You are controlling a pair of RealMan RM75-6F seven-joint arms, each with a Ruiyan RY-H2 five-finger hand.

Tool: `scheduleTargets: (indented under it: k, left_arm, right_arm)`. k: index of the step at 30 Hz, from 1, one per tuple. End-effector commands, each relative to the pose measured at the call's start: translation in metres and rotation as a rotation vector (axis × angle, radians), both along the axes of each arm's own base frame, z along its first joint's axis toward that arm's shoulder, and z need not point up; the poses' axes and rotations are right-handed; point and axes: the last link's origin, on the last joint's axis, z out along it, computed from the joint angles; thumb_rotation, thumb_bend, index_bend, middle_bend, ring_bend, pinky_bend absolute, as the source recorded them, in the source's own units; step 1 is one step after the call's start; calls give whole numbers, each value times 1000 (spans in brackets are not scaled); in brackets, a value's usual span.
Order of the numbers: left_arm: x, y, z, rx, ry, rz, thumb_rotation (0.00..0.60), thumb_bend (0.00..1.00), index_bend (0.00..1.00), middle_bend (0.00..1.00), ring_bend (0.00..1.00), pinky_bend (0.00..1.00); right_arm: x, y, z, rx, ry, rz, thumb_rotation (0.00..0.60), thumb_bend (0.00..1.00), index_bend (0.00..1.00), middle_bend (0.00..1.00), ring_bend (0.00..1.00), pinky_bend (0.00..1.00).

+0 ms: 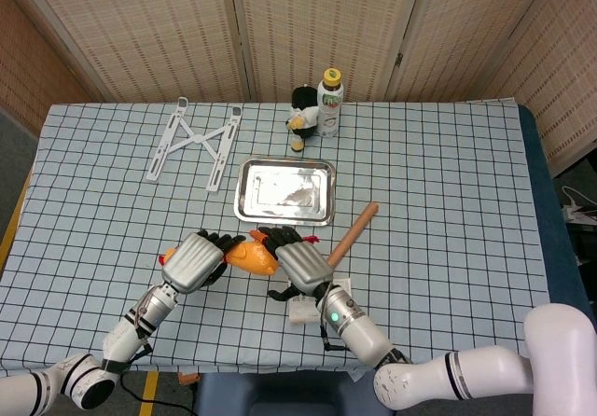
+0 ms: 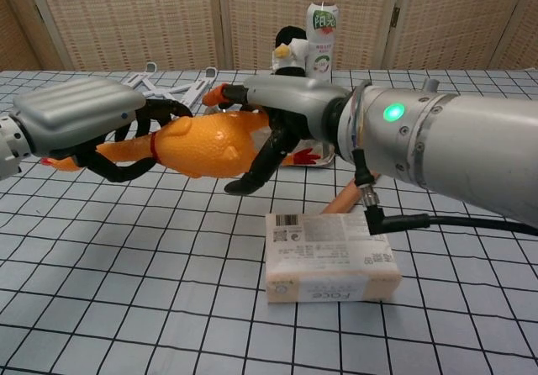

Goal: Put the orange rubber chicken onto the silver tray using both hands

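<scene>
The orange rubber chicken [image 1: 250,256] hangs above the table in front of the silver tray [image 1: 285,190]. My left hand [image 1: 196,260] grips its neck end; in the chest view this hand [image 2: 76,123] wraps the neck left of the body [image 2: 206,144]. My right hand [image 1: 300,265] has come in from the right. Its fingers [image 2: 252,93] reach over the chicken's rear and its thumb spreads out below, so the rear lies between them without a closed grip. The chicken's red feet [image 2: 307,152] peek out behind this hand.
A wooden rolling pin [image 1: 353,234] lies right of the tray. A pack of face tissues sits under my right forearm. A green-label bottle [image 1: 329,103], a penguin toy [image 1: 300,117] and a white folding stand [image 1: 194,142] stand behind the tray.
</scene>
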Motion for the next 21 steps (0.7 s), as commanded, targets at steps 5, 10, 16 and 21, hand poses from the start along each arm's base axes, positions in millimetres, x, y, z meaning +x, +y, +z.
scheduleTargets:
  k: [5, 10, 16, 21]
  left_arm:
    - [0, -2, 1, -12, -4, -3, 600, 728, 790, 699, 554, 701]
    - [2, -2, 0, -34, -28, 14, 600, 727, 789, 698, 554, 702]
    - [5, -2, 2, -36, -36, 15, 600, 727, 789, 698, 554, 702]
    - [6, -3, 4, -36, -46, 16, 600, 727, 790, 698, 554, 702]
  right_arm:
    - [-4, -9, -9, -43, 35, -26, 600, 184, 0, 0, 0, 4]
    - [-1, -9, -15, -23, 19, -46, 600, 184, 166, 74, 40, 216]
    - [7, -7, -20, -50, -48, -34, 600, 185, 645, 394, 445, 715]
    - [7, -6, -18, -107, -54, -12, 600, 261, 986, 669, 743, 1000]
